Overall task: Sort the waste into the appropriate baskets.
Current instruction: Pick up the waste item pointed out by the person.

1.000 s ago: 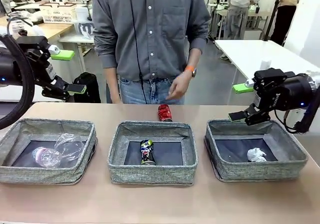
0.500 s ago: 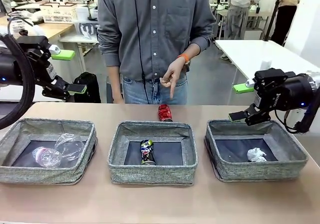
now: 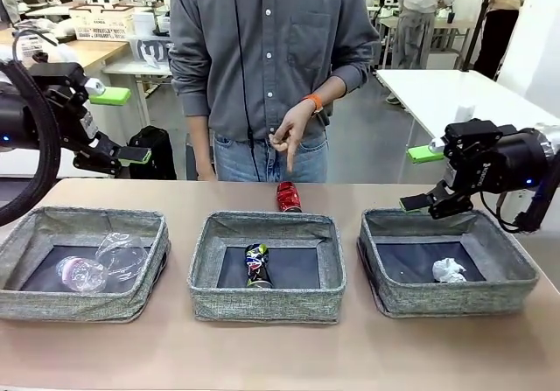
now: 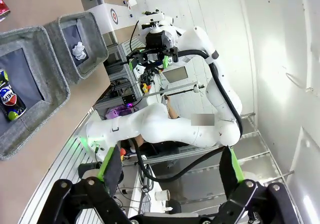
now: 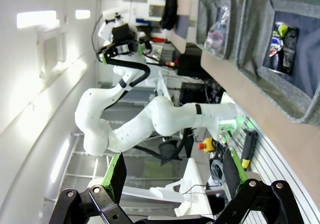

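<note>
From the front, three grey baskets sit in a row on the tabletop (image 3: 280,356); the left basket (image 3: 83,299) holds a clear plastic bottle (image 3: 80,274) and a clear plastic cup (image 3: 122,253); the middle basket (image 3: 267,308) holds a crushed black printed can (image 3: 255,263); the right basket (image 3: 455,299) holds a crumpled white paper ball (image 3: 449,271). A crushed red can (image 3: 288,196) stands on the tabletop just behind the middle basket; the person's hand (image 3: 289,137) hangs above it with a finger pointing down at it. The left tool (image 3: 122,125) hangs high at the left edge with its fingers spread and nothing between them; the right tool (image 3: 422,178) hangs over the back of the right basket, also spread and empty.

The left wrist view looks sideways; its own left tool (image 4: 170,169) has green pads wide apart; it shows the paper ball in its basket, the printed can, and the other white arm far off; a bit of the red can peeks in at the top left corner. The right wrist view shows the right tool (image 5: 175,171) spread too, with the printed can and the plastic things in their baskets up in the corner.

A second ago the person's hand was lower, close to the waist, and loose; now it is lifted a little and points down; the cans, the baskets and both tools are in the same spots.
</note>
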`<state>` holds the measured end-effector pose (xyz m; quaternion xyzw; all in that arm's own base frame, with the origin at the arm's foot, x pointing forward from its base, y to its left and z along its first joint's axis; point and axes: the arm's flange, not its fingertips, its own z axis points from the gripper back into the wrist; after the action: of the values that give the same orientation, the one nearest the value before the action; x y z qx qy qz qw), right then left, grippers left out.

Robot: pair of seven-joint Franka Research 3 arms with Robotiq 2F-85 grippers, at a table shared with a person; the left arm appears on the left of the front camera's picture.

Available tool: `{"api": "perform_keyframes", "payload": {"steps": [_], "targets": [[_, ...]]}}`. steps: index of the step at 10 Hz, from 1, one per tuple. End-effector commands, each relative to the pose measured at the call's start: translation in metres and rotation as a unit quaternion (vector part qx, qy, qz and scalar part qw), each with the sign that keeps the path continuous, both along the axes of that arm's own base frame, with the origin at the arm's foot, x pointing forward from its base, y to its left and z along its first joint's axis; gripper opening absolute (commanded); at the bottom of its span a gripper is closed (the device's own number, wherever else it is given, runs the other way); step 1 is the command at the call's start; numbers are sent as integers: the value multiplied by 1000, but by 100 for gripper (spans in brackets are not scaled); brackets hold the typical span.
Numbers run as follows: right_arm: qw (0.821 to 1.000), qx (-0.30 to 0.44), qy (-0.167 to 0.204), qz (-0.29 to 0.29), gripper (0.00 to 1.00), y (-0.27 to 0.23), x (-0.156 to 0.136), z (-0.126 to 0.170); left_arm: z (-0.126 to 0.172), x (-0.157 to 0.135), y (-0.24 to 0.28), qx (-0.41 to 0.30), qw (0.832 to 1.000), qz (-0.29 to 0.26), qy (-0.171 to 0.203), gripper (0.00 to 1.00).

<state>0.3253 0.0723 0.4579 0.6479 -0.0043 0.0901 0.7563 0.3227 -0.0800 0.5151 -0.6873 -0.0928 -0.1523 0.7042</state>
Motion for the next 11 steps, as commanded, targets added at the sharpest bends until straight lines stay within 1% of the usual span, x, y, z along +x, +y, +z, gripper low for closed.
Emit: {"api": "perform_keyframes", "payload": {"steps": [1,2,3,4,5,6,7,8,9,10,11], "targets": [[1000,8,-8,0,100,0,0,1,-1,-5,-2,-11,1000,-1,-9,100],[1000,8,-8,0,100,0,0,1,-1,-5,-2,-11,1000,-1,-9,100],[1000,0,0,0,100,0,0,0,-1,-5,-2,-11,1000,-1,-9,100],[999,-30,20,-13,100,14,17,4,-1,-5,-2,-11,1000,-1,-9,100],[997,-74,32,-16,100,37,41,12,-1,-5,-2,-11,1000,-1,-9,100],[991,-130,34,-7,100,69,67,22,-1,-5,-2,-11,1000,-1,-9,100],[980,-188,13,-68,100,98,86,33,-1,-5,-2,-11,1000,-1,-9,100],[944,-281,-32,-172,100,131,104,41,-1,-5,-2,-11,1000,-1,-9,100],[911,-361,-54,-190,100,163,119,40,-1,-5,-2,-11,1000,-1,-9,100],[880,-426,-67,-198,100,188,132,32,-1,-5,-2,-11,1000,-1,-9,100],[860,-462,-80,-203,100,204,137,24,-1,-5,-2,-11,1000,-1,-9,100]]}}
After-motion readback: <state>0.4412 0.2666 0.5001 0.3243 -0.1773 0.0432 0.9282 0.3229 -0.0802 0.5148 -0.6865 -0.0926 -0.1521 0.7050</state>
